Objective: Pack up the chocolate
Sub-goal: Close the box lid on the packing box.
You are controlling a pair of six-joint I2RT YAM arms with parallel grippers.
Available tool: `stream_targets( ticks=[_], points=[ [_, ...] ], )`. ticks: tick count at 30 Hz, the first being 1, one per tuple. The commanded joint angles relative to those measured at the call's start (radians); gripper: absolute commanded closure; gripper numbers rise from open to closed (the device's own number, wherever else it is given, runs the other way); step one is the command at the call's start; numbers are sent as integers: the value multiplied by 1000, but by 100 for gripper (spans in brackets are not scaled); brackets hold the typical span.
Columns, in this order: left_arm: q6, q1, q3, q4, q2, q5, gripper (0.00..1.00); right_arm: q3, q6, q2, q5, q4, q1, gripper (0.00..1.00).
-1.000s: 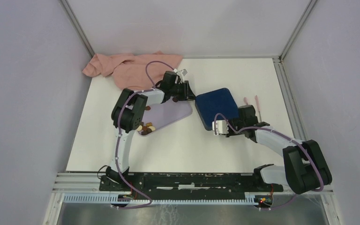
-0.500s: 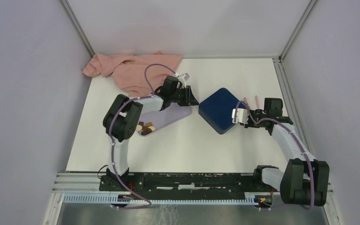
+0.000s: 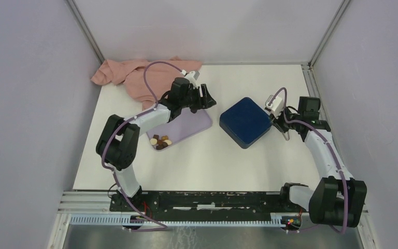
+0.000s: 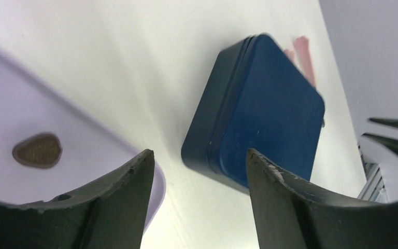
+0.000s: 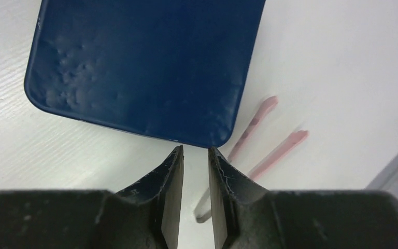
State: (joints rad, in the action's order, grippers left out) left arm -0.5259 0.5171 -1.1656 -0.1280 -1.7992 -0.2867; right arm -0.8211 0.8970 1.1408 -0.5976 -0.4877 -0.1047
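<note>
Several small brown and cream pieces of chocolate lie in the near corner of the lilac tray. One more brown chocolate piece sits alone on the tray near my left gripper. The left gripper hovers open over the tray's far right corner with nothing between its fingers. The closed dark blue box lies right of the tray. At the box's right corner my right gripper holds nothing, its jaws a narrow gap apart.
A pink cloth is bunched at the back left, behind the left arm. Pink tweezers lie on the table just right of the box, under the right gripper. Walls enclose the table on three sides.
The left gripper opened and drew back from the tray's far corner. The right arm swung from the box's near side round to its right corner, and the box turned a little.
</note>
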Motion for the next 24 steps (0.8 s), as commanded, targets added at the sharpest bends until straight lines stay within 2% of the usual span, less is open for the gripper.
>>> stream_targets(
  ticks=[1, 3, 7, 10, 13, 19, 24],
  points=[
    [29, -12, -102, 30, -25, -16, 29, 30, -146, 44, 43, 18, -10, 71],
    [24, -14, -170, 92, -84, 7, 41, 65, -166, 60, 93, 54, -15, 72],
    [41, -14, -314, 209, -225, -10, 49, 84, -225, 121, 120, 81, -38, 80],
    [24, -14, -341, 199, -286, -50, 54, 92, -274, 156, 87, 100, -62, 86],
    [2, -10, -353, 179, -330, -90, 55, 99, -338, 190, 92, 129, -77, 89],
    [6, 28, -363, 160, -358, -134, 55, 120, -478, 244, 48, 206, -79, 90],
    [-9, 49, -299, 131, -339, -139, 55, 78, -606, 328, -5, 228, -79, 89]
  ],
)
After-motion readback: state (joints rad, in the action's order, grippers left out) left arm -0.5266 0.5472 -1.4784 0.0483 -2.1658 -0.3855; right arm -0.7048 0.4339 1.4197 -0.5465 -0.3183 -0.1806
